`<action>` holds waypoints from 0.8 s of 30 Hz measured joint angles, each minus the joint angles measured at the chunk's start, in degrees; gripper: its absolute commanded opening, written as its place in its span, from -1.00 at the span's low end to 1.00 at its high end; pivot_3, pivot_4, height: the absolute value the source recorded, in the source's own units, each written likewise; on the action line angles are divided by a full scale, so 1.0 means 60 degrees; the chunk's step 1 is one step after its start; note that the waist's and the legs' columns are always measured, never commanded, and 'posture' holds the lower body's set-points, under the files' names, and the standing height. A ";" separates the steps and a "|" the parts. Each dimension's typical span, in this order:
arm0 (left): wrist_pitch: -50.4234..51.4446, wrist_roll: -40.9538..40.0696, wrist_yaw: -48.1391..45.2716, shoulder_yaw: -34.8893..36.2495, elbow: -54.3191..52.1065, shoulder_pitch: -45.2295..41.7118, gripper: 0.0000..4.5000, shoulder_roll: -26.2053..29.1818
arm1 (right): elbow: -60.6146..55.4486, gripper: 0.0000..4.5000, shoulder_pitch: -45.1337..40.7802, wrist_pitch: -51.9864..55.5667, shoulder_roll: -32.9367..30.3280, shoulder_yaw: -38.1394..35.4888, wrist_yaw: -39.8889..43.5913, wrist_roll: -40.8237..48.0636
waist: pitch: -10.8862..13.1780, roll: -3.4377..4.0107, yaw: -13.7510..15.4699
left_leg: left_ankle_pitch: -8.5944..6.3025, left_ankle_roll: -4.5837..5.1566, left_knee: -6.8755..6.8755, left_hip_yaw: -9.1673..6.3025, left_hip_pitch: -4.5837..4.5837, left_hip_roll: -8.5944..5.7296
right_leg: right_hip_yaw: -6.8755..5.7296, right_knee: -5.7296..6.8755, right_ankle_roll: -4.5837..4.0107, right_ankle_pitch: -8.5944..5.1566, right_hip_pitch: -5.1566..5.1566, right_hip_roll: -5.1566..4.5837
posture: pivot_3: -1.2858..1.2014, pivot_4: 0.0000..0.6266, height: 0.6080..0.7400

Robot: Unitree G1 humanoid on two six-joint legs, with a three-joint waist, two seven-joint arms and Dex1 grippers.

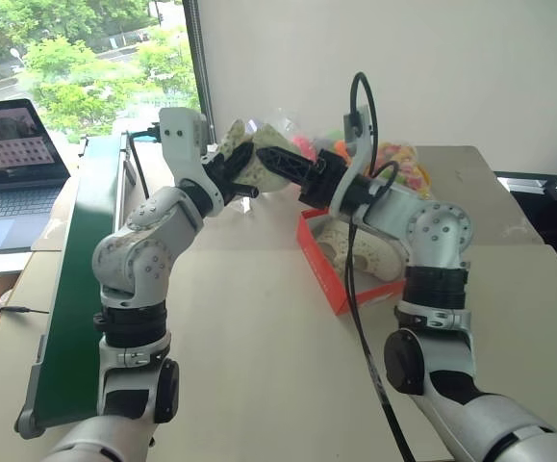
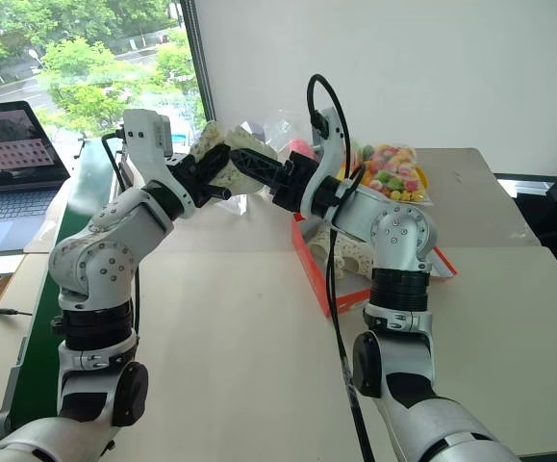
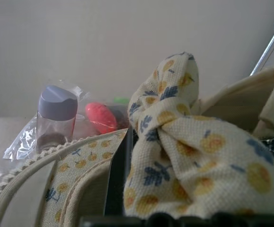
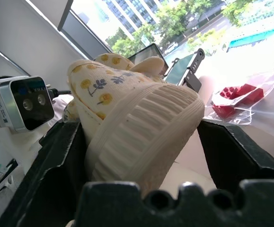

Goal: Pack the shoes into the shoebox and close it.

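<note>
**Left eye view: shoe passing between two grippers above the table**

Left eye view is showing a cream shoe (image 1: 244, 159) with a floral fabric upper, upper centre, raised in mid-air. The left gripper (image 1: 232, 173) is clamping it with jaws fully shut. The right gripper (image 1: 276, 164) is straddling its ribbed toe, jaws partly open, likely taking it over. Below right, the red shoebox (image 1: 318, 274) is lying open, already holding another shoe (image 1: 355, 252).

Coarse printed cloth shoe (image 3: 193, 156), ribbed sole
</note>
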 measured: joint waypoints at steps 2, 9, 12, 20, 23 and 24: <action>-0.0002 0.0016 0.0057 0.0005 -0.0006 0.0000 -1.00 -0.0020 | 0.0126 -0.16 0.0000 -0.0004 0.0022 -0.0013 -0.0113 0.0000 | 0.0000 0.0000 0.0000 | 0.0000 0.0000 0.0000 -0.0001 0.0000 0.0001 | -0.0001 0.0000 0.0000 0.0000 0.0000 0.0002 | 0.03 -0.52 1.00; 0.0236 -0.0192 0.0055 0.0052 -0.0259 0.0027 -1.00 0.0147 | 0.0332 -0.60 -0.0009 -0.0164 0.0022 0.0038 -0.0255 -0.0026 | 0.0000 0.0000 -0.0010 | 0.0000 0.0001 -0.0001 -0.0001 0.0000 0.0001 | 0.0001 0.0001 0.0001 0.0000 0.0000 0.0003 | 0.03 -0.52 1.00; 0.0404 -0.0367 0.0006 0.0173 -0.0318 0.0110 -0.53 0.0204 | 0.0481 -0.61 -0.0014 -0.0245 0.0021 0.0091 -0.0293 -0.0083 | 0.0000 0.0000 -0.0005 | 0.0000 0.0000 0.0000 -0.0002 0.0000 0.0001 | 0.0000 0.0003 0.0003 -0.0002 0.0000 0.0003 | 0.03 -0.52 1.00; 0.0966 -0.1015 -0.0405 0.0428 -0.0435 0.0151 0.30 0.0867 | 0.0642 -0.62 -0.0014 -0.1051 -0.0592 -0.0104 -0.0613 -0.0631 | 0.0000 0.0001 0.0026 | -0.0001 0.0002 0.0001 -0.0002 -0.0002 -0.0002 | 0.0000 -0.0002 0.0026 -0.0016 0.0000 0.0001 | 0.03 -0.52 1.00; 0.1033 -0.1173 -0.0515 0.0423 -0.0438 0.0151 0.30 0.0904 | 0.0641 -0.62 -0.0014 -0.1242 -0.0909 -0.0122 -0.0602 -0.0838 | 0.0001 0.0001 0.0023 | -0.0001 0.0003 0.0000 -0.0001 -0.0004 -0.0002 | 0.0002 -0.0002 0.0024 -0.0015 0.0000 0.0000 | 0.03 -0.52 1.00; 0.1033 -0.1199 -0.0535 0.0420 -0.0438 0.0150 0.30 0.0924 | 0.0637 -0.62 -0.0014 -0.1300 -0.1058 -0.0115 -0.0569 -0.0879 | 0.0001 0.0001 0.0024 | -0.0001 0.0003 0.0000 -0.0001 -0.0003 -0.0002 | 0.0002 -0.0002 0.0024 -0.0015 0.0000 0.0001 | 0.03 -0.52 1.00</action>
